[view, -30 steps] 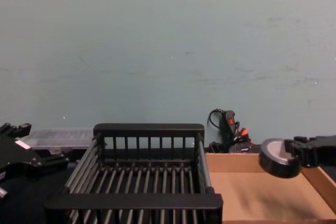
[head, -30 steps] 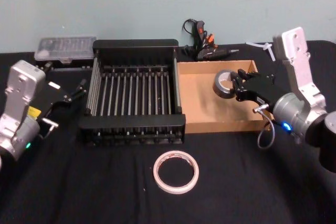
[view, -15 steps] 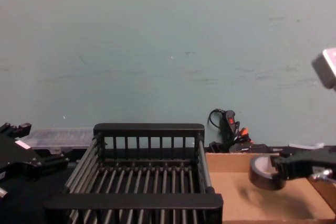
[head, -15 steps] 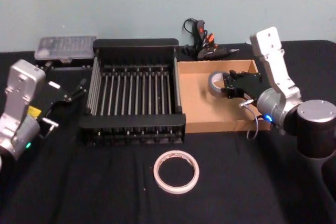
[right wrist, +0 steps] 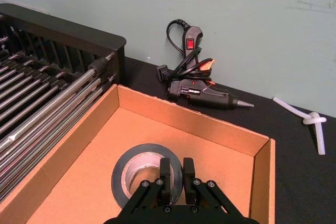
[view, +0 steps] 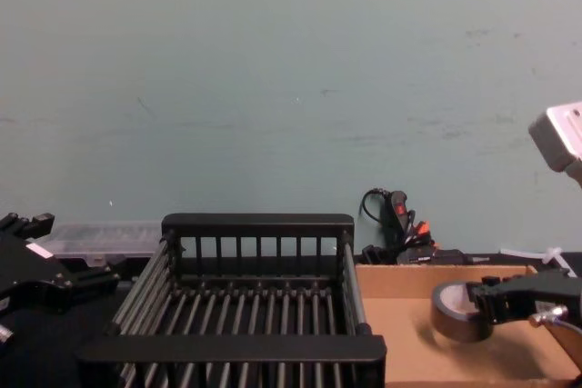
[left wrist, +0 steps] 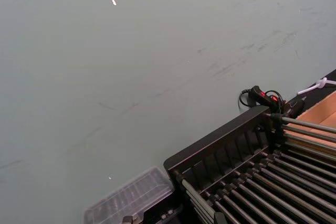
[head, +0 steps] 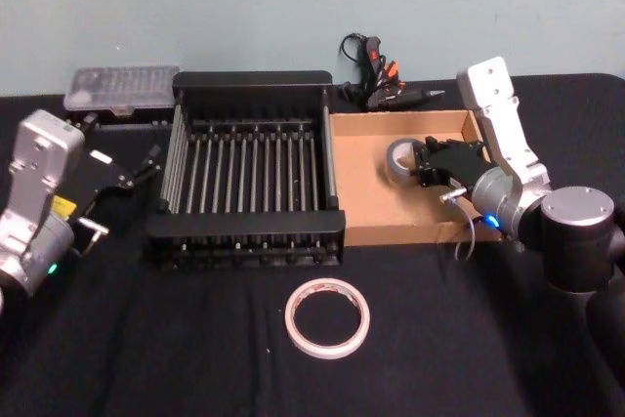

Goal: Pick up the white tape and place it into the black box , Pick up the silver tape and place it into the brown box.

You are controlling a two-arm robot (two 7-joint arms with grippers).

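The silver tape (head: 399, 158) hangs low inside the brown box (head: 363, 187), with my right gripper (head: 422, 165) shut on its wall. From the right wrist, the two fingertips pinch the near side of the silver tape (right wrist: 131, 170) just above the brown box floor (right wrist: 157, 129); whether it touches the floor I cannot tell. The white tape (head: 328, 317) lies flat on the black cloth in front of the black box (head: 244, 233). The black box holds nothing. My left gripper (head: 137, 171) is parked to the left of the black box.
A black glue gun (head: 376, 85) with its cord lies behind the brown box, and a clear plastic case (head: 119, 87) sits behind the black box at the left. White glue sticks (right wrist: 310, 121) lie on the cloth at the back right.
My right gripper has carried the silver tape leftward and down, from above the brown box's right side to low inside it. The left arm has not moved.
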